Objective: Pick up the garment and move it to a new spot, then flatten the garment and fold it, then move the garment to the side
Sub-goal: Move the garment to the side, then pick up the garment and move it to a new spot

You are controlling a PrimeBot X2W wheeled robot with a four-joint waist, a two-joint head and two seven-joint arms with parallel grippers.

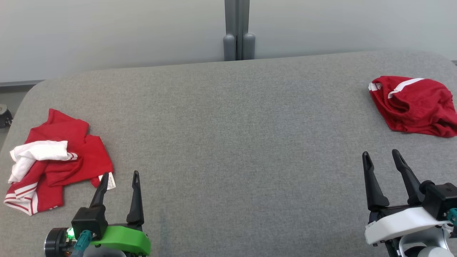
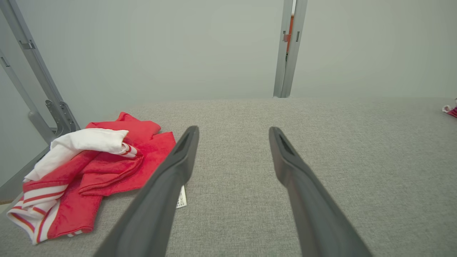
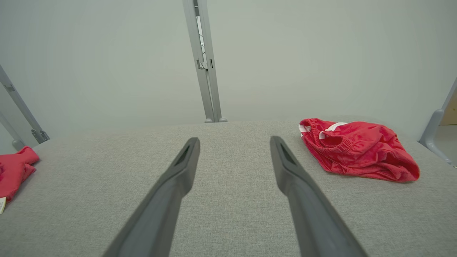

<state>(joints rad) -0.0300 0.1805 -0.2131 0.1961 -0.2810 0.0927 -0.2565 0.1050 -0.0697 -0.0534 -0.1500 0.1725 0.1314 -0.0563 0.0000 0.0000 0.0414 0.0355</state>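
We see a wide grey fabric-covered worktop [image 1: 232, 125] with two garments lying well apart on it. At our left edge lies the crumpled red-and-white garment [image 1: 68, 153], a loose heap of red cloth with a bunched white part on top and white stripes along the hem nearest us; a small white label [image 1: 111, 182] pokes out of its near right corner. Far across, by the right edge, lies the red shorts-like garment [image 1: 414, 107], loosely bundled, with a white stripe and a gathered waistband showing (the right wrist view makes the elastic plain). Our left hand [image 1: 120, 175] hovers low at the near left, its two dark fingers spread apart and grasping nothing; one fingertip sits just beside the label in the head view, though we cannot tell whether it touches the cloth. In the left wrist view the heap lies just left of that finger. Our right hand [image 1: 380, 154] hovers at the near right, fingers likewise parted and holding nothing, near the bundled red garment but apart from it, with bare grey cloth between. Behind the worktop we see a pale wall and a grey upright post [image 1: 239, 32] at the middle of the far edge.
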